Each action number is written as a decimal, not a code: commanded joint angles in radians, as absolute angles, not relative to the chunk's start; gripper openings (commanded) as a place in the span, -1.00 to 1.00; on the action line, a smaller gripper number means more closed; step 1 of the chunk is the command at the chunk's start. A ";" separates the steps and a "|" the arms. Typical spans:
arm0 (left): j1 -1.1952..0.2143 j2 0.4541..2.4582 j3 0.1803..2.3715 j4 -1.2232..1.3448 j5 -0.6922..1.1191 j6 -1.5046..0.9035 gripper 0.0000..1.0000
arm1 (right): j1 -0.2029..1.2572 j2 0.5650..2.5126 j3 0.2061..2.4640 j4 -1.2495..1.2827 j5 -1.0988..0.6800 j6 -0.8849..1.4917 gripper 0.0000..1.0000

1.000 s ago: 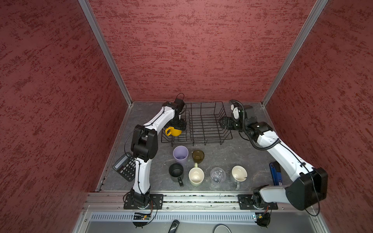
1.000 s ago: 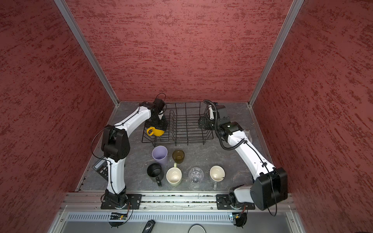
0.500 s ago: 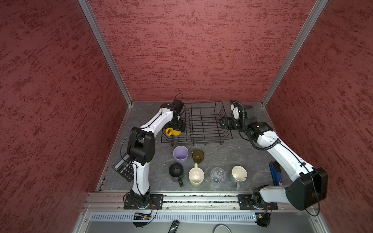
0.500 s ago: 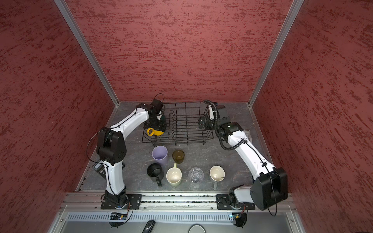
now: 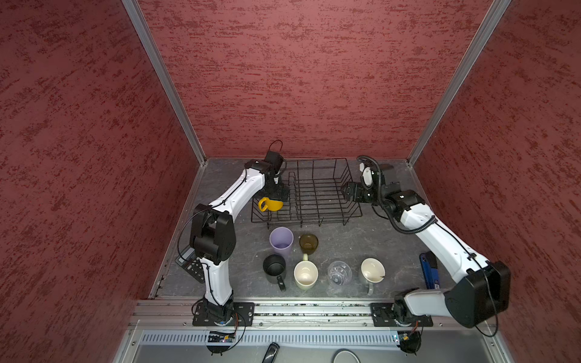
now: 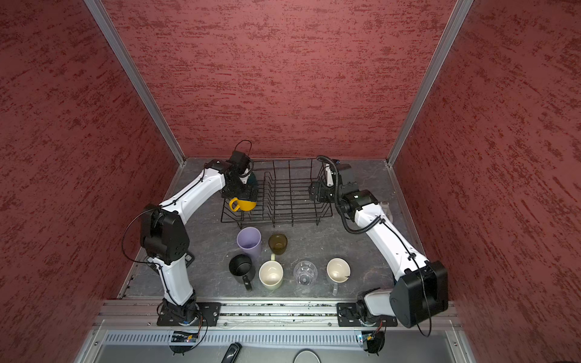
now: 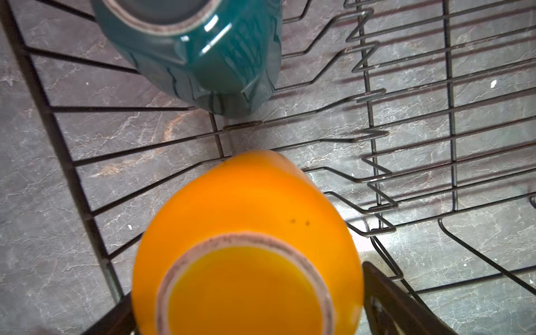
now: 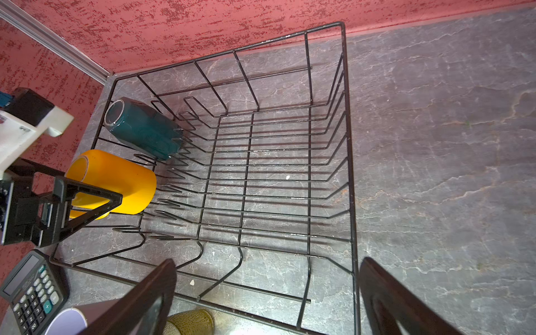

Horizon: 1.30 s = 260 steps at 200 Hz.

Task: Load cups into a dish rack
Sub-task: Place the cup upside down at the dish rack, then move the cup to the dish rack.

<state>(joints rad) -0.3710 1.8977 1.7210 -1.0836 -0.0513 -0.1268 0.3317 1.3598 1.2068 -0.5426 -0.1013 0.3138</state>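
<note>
The black wire dish rack (image 5: 306, 221) (image 6: 276, 221) (image 8: 348, 145) stands at the back of the table. Inside its left end a yellow mug (image 5: 272, 204) (image 6: 243, 204) (image 7: 246, 232) (image 8: 124, 182) and a teal mug (image 6: 252, 180) (image 7: 203, 58) (image 8: 145, 130) lie tilted. My left gripper (image 5: 275, 198) (image 7: 246, 313) is open, its fingers straddling the yellow mug's base. My right gripper (image 5: 347, 193) (image 8: 266, 304) hangs open and empty over the rack's right edge. In front of the rack stand a lilac tumbler (image 5: 281, 240), brown glass (image 5: 308, 242), black mug (image 5: 274, 267), cream mug (image 5: 305, 274), clear glass (image 5: 339, 272) and grey mug (image 5: 372, 272).
A calculator (image 5: 191, 265) (image 8: 29, 290) lies at the table's left edge beside my left arm. A blue object (image 5: 429, 270) lies at the right edge under my right arm. Red walls close in the table on three sides.
My left arm's elbow has swung slightly toward the front left while its gripper stays at the yellow mug. The right arm and the cups have not moved.
</note>
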 commanded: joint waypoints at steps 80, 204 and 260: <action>-0.354 1.909 1.737 -1.008 -0.078 -0.137 0.99 | 0.326 1.338 1.202 -0.540 -0.097 0.301 0.97; -0.353 1.885 1.672 -1.001 -0.026 -0.130 0.63 | 0.326 1.339 1.190 -0.538 -0.094 0.305 0.97; -0.362 1.841 1.616 -1.012 -0.018 -0.138 0.56 | 0.326 1.338 1.189 -0.538 -0.094 0.304 0.97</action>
<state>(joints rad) -0.3527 1.8729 1.6482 -0.9562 -0.0498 -0.1272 0.3317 1.3594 1.1938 -0.5438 -0.1013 0.3130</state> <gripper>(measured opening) 0.848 0.987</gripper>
